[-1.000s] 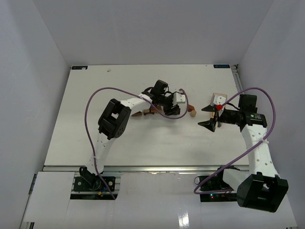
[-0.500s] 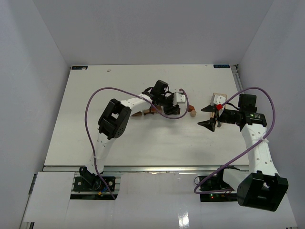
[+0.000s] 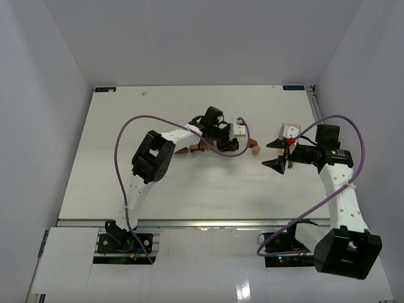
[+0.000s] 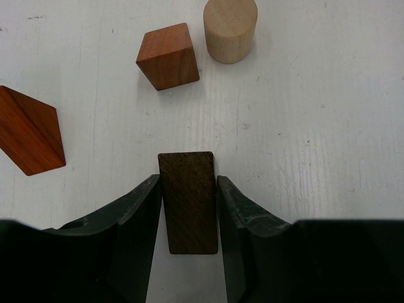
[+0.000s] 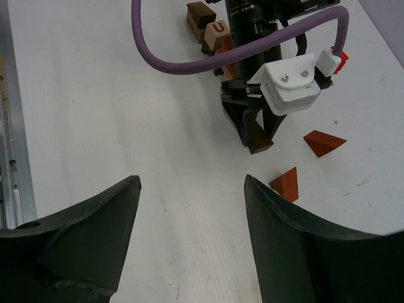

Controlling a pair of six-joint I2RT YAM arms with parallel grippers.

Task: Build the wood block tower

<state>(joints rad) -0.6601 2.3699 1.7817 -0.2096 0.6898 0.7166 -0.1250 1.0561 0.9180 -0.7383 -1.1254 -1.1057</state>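
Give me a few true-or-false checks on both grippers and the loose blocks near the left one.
1. The dark block lies between the fingers of the left gripper. True.
2. The right gripper is carrying a block. False: its jaws stand open with nothing between them.
3. The pale cylinder stands upright beside the reddish cube. True.
4. The reddish wedge is stacked on the cube. False: it lies on the table, apart from the cube.
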